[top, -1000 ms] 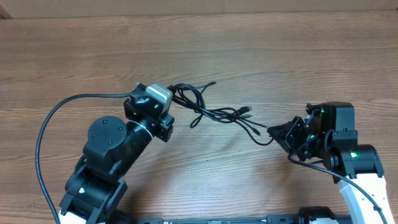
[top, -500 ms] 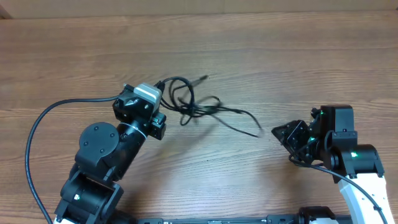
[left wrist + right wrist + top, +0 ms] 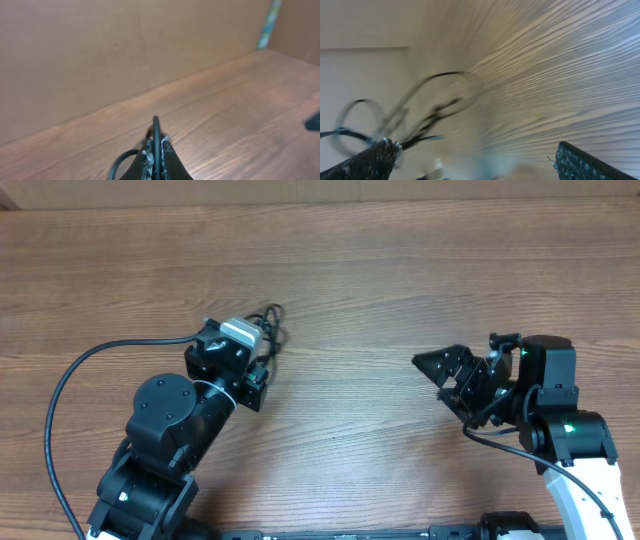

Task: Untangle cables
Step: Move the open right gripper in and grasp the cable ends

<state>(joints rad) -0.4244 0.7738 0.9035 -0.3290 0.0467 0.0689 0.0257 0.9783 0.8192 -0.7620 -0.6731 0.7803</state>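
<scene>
The left end effector (image 3: 156,151) is clamped fully shut on the cables (image 3: 270,326). One black strand runs up between its closed tips, and the rest of the thin black wires sit bunched in a small clump right at its nose, over a wood-grain surface (image 3: 400,260). The right end effector (image 3: 447,378) stands with its jaws spread wide and nothing between them, well apart from the clump, which lies far ahead of its tips. From above, the bundle is a tight dark knot against the left end effector, partly hidden by the wrist's pale camera housing (image 3: 240,332); whether it touches the surface cannot be told. Only the left wrist view shows the grip itself: a single strand pinched upright at the tips, a loop curling off below and to their left, and a plain brown wall (image 3: 100,50) beyond. The right wrist view, streaked with blur, shows two rough black fingers (image 3: 370,162) at the bottom corners and the cables' loops ahead and to their left, any plug tips too smeared to make out.
</scene>
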